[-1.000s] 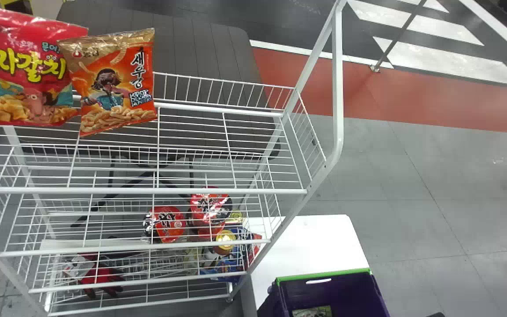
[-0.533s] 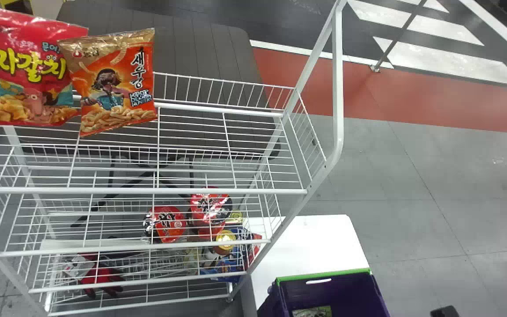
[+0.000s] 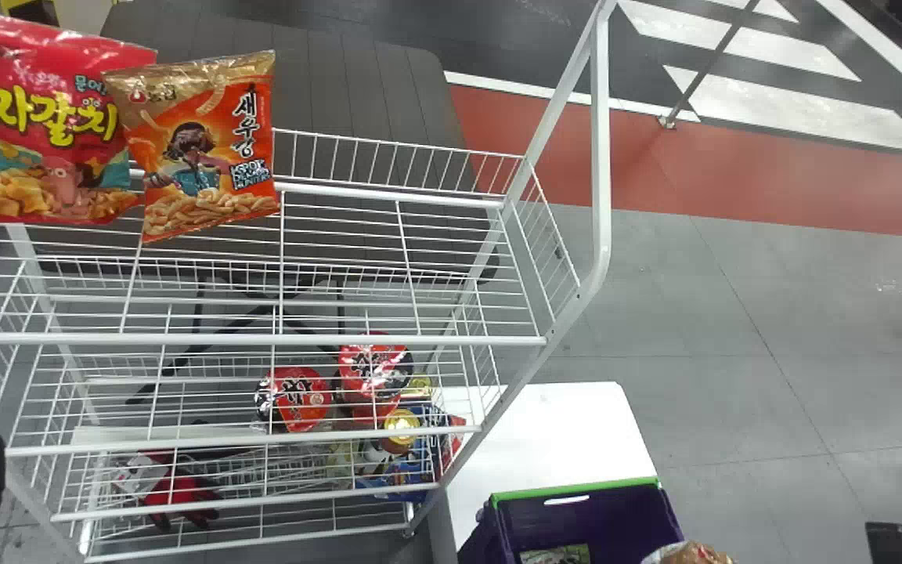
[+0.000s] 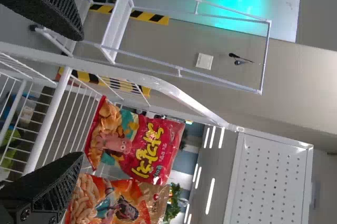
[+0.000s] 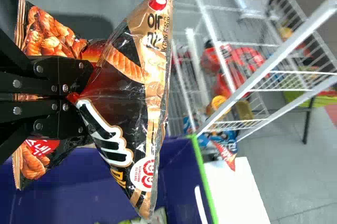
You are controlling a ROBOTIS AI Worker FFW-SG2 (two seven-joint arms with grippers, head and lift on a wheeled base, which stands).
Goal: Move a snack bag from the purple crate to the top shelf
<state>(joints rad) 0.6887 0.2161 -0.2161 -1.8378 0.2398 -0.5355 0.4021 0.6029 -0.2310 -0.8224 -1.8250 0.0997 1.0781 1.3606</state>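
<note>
"So, what's new?"

"The bag (image 5: 152,87). Half a second ago the head view had no sign of it; now its top pokes up beside the crate's (image 3: 576,521) right-hand end, under the camera. A black part (image 3: 889,543), probably the right arm's, has swung outward too."

"Meaning?"

"Picking looks done, I'd say, and the carry is starting. The right fingers (image 5: 73,74) are clenched on the bag's middle, creasing it, with the crate below them."

"And the left fingers (image 4: 47,187)?"

"Spread apart, nothing between them. From there the red bag (image 3: 59,117) and orange bag (image 3: 208,141) lie ahead, side by side on the top shelf (image 3: 420,341)."

"So where next for the right fingers?"

"Up, forward and to their left. The bare stretch of shelf right of those 2 bags looks like the spot. They'd have to clear the white frame (image 3: 601,157) first; a floppy bag could snag on it, or slip if the pinch loosens."

"Any labels?"

"Plenty of print, though I won't read it off. The held bag has pale lettering on black, a white hand shape and a red emblem near its gold seam. The red bag carries big yellow letters; the orange bag has dark ones running down its side, plus a small blue-and-white block."
</note>
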